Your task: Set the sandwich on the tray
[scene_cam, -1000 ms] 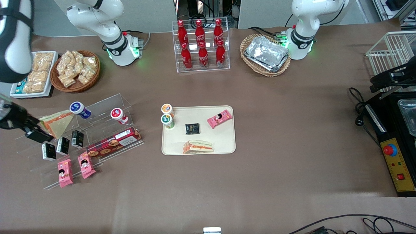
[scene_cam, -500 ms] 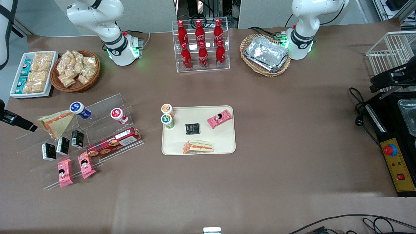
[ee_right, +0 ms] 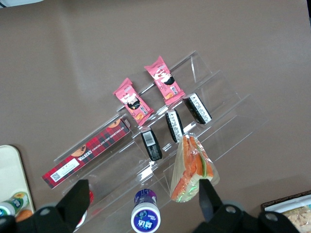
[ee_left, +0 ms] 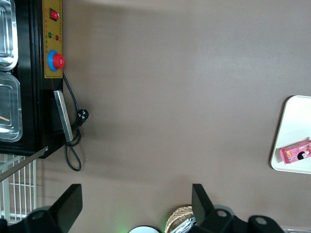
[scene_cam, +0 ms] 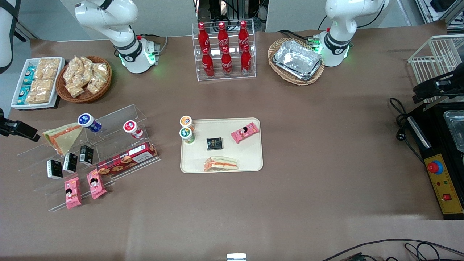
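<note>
Front view shows one cream tray (scene_cam: pixel 253 159) with rounded corners near the middle of the table, and on it one sandwich (scene_cam: pixel 221 164), one pink snack pack (scene_cam: pixel 245 132), one small black packet (scene_cam: pixel 214 143) and two round cups (scene_cam: pixel 186 129) at its rim. Toward the working arm's end stands a clear stepped display (scene_cam: pixel 119 117) carrying one wedge sandwich (scene_cam: pixel 63 137), one red biscuit box (scene_cam: pixel 127 158), two capped cups (scene_cam: pixel 108 125), three black packets (scene_cam: pixel 70 162) and two pink packs (scene_cam: pixel 84 187). Six red bottles (scene_cam: pixel 224 49) fill a clear rack farther from the camera.

The sandwich lies flat inside the tray, along the rim nearest the camera. It is long and narrow, clear-wrapped, with white bread and a red-orange stripe of filling. It is well apart from the gripper (ee_right: pixel 141 191), which hangs at the left edge of the front view, to the left of the wedge sandwich and the blue-capped cup; its two fingers (ee_right: pixel 73 201) are spread wide and carry nothing
</note>
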